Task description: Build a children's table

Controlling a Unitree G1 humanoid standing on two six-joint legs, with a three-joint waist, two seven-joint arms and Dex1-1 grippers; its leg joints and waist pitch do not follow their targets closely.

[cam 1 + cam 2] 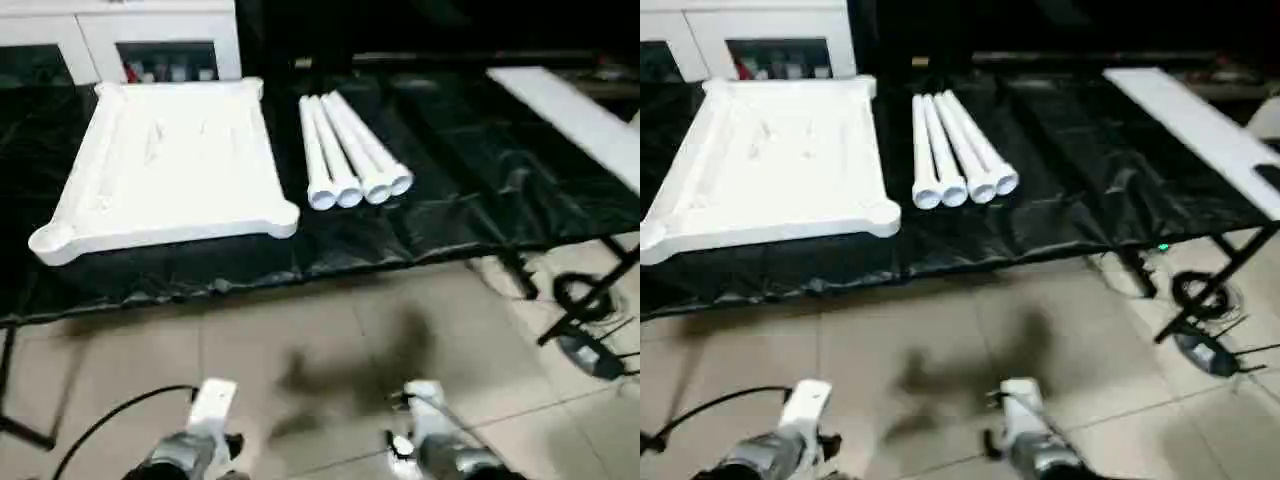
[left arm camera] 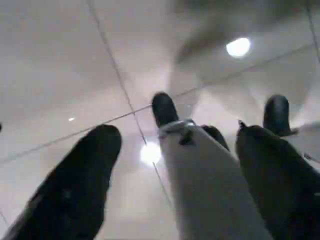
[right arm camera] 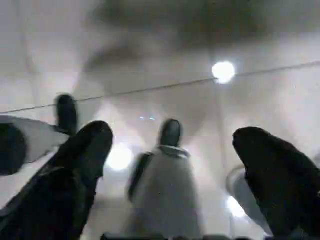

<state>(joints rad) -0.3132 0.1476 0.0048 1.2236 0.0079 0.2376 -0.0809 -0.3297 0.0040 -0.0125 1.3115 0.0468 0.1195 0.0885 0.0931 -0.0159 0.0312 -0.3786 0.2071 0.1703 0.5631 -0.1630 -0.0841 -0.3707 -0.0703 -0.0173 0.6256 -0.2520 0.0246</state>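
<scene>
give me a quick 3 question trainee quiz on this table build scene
1. True or false: the four legs already stand in the sockets of the tabletop.
2. Which side of the tabletop are the legs on, seen from the robot? A) its left B) its right C) on top of it
3. Fill in: both the left tool and the right tool are ____ and hold nothing.

Key
1. False: they lie side by side on the black cover.
2. B
3. open
</scene>
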